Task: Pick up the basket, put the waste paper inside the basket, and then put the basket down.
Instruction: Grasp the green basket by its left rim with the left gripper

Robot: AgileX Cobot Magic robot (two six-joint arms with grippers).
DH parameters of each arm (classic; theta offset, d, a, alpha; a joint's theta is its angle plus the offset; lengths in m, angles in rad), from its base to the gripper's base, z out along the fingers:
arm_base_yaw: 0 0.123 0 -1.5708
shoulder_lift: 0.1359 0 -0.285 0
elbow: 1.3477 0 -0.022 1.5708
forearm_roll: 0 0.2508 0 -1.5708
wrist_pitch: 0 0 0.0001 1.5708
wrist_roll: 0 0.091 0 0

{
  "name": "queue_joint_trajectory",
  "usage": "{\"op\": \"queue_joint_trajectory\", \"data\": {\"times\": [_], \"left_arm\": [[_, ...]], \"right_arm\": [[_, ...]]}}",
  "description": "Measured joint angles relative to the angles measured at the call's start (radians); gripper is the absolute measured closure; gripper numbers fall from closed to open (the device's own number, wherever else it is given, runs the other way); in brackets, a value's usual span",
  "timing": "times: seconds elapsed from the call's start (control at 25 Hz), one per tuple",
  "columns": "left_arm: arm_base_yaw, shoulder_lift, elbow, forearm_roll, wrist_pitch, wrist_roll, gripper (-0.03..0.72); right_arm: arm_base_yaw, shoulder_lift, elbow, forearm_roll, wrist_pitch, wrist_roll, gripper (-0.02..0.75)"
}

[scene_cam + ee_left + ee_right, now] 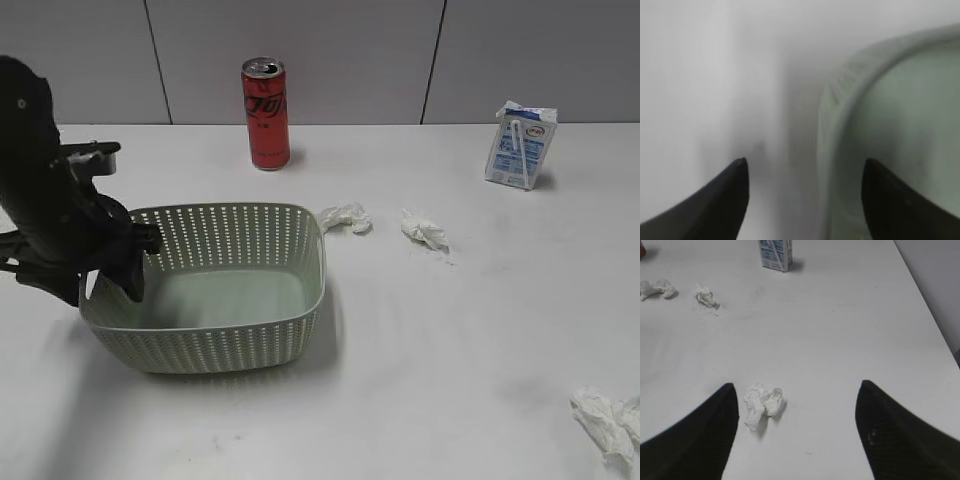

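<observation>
Basket rim straddled on the left

Your left arm [45, 215] leans down over the basket [225, 335], left gripper [805, 170] fingers apart astride its left wall. Right gripper [795, 390] hovers spread above the near-right wad [762, 402]; two wads [345, 217] lie right of the basket.

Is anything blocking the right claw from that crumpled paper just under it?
Nothing visible does. In the right wrist view the open right gripper hangs above bare table, and the nearest waste paper wad lies in plain sight between its fingertips, toward the left one. The other two wads and the carton lie far beyond.
</observation>
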Motion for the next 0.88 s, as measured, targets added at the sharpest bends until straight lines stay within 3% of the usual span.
{"op": "queue_joint_trajectory", "data": {"times": [0.16,0.36,0.44,0.56,0.88], "left_arm": [[0.0,0.018,-0.001,-0.011,-0.016,0.0,0.261],[0.0,0.018,-0.002,-0.014,-0.019,0.0,0.566],[0.0,0.018,-0.002,-0.018,-0.015,0.0,0.647],[0.0,0.011,-0.002,-0.022,0.0,-0.004,0.68],[0.0,-0.123,-0.002,-0.012,0.111,-0.003,0.683]], "right_arm": [[0.0,0.0,0.0,0.0,0.0,0.001,0.187],[0.0,0.0,0.0,0.0,-0.002,0.001,0.187],[0.0,0.0,0.0,0.0,-0.011,0.001,0.187],[0.0,0.0,0.0,0.0,-0.012,0.001,0.187],[0.0,0.072,0.0,0.01,-0.014,0.001,0.187]]}}
